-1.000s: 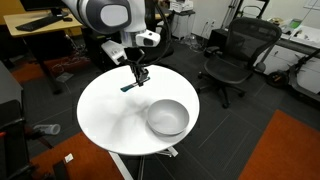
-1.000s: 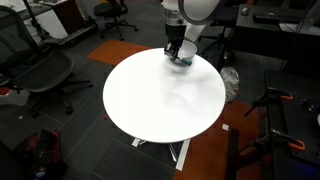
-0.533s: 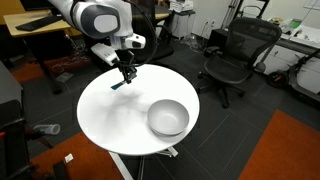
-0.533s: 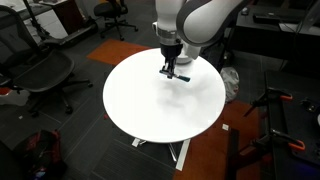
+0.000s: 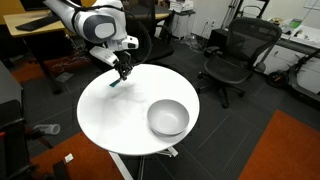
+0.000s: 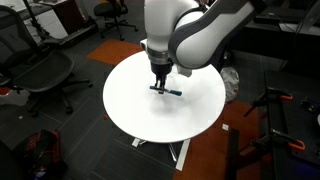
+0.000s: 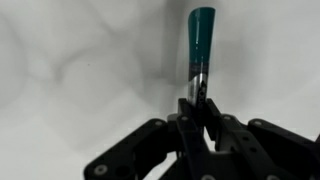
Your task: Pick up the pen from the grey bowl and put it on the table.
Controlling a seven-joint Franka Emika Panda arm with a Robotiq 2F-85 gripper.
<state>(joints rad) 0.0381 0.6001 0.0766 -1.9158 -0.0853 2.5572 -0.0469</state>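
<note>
Gripper (image 7: pixel 197 106) clamped on pen (image 7: pixel 201 38), over table (image 5: pixel 115 120)

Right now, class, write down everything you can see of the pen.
The pen is short and thin, with a teal, plastic-looking end and a shinier, darker section nearer the gripper, which pinches it. In an exterior view it sits roughly level, low over the white table, apart from the grey bowl. It isn't touching the tabletop.

a: where are the exterior views looking from?
b: both are looking down on the table (image 5: pixel 115 120) from high up, some way off, from differing sides.
a: and the wrist view?
b: it's sitting close, facing down past the gripper (image 7: pixel 197 108) at the same table.
</note>
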